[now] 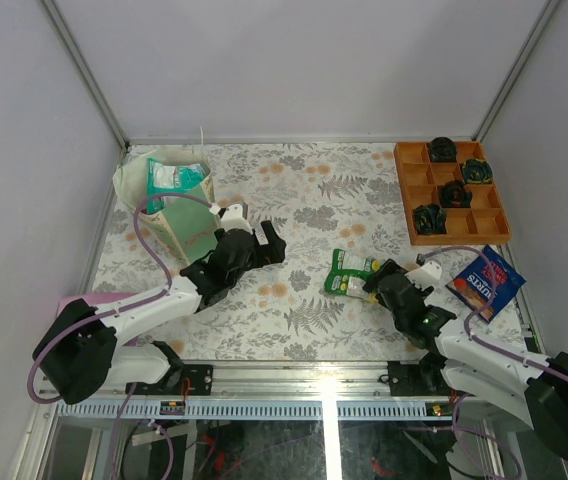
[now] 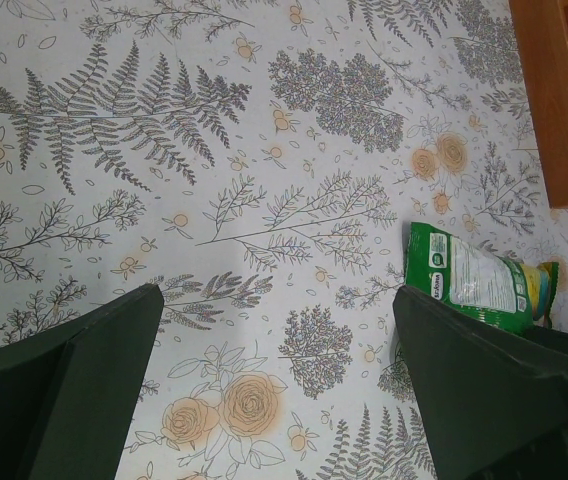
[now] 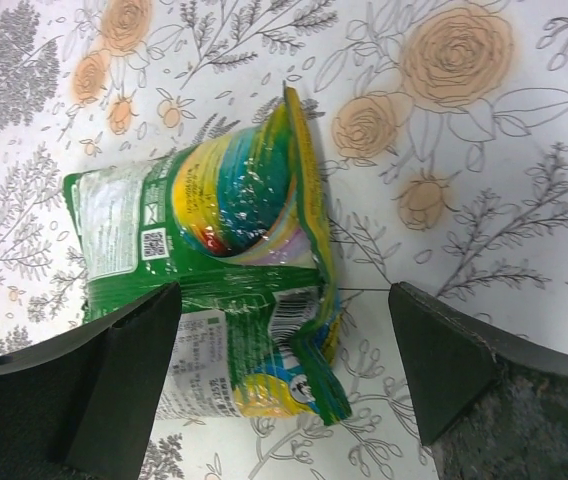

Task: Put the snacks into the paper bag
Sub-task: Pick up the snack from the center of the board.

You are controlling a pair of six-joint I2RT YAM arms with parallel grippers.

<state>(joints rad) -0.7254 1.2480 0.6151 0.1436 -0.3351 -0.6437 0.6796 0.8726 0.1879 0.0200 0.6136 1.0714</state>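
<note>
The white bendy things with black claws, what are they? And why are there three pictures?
They are two robot arms, bolted down side by side. Each ends in a two-finger claw called a gripper. The big picture is from a camera above and behind them. The other two are from small cameras on the wrists, so each shows its own dark fingers. On the flowery tablecloth are a green sweets bag, a blue crisp bag, an orange tray of dark round things, and a paper bag with a teal packet inside. The left gripper is open above the cloth. The right gripper hangs open over the green sweets bag. Nothing is held.
</note>
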